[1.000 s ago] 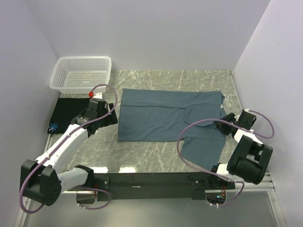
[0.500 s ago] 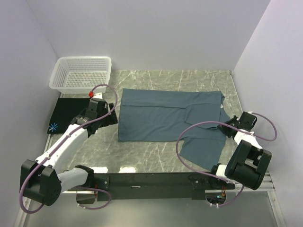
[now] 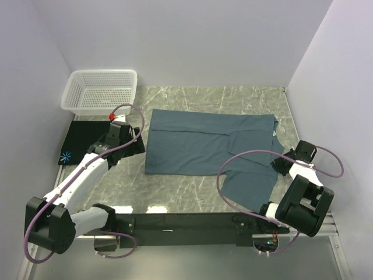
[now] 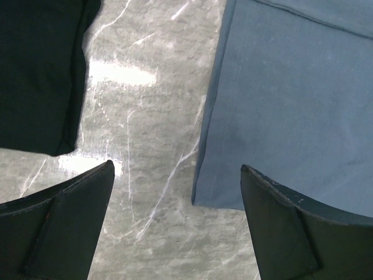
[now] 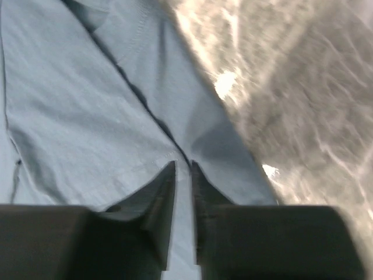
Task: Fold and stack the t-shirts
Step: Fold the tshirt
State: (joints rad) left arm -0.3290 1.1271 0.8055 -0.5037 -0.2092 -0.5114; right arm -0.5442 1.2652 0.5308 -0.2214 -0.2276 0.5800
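The slate-blue t-shirt [image 3: 198, 143] lies spread across the middle of the marble table, with one part hanging toward the near right. My right gripper [image 3: 279, 165] is at the shirt's right edge. In the right wrist view it [image 5: 182, 164] is just opening above the blue cloth [image 5: 87, 105]. The black t-shirt [image 3: 81, 143] with its light-blue starburst lies folded at the left. My left gripper [image 3: 139, 147] is open and empty. In the left wrist view it [image 4: 176, 167] hovers over bare marble between the black shirt [image 4: 35, 70] and the blue shirt's near-left corner [image 4: 291, 87].
A white lattice basket [image 3: 104, 72] stands at the back left, just behind the black shirt. Lavender walls close in the table at the left, back and right. A black rail [image 3: 186, 221] with the arm bases runs along the near edge.
My right gripper has moved toward the near right edge of the table, closed, and begun to open again over the blue shirt. The left arm has not moved.
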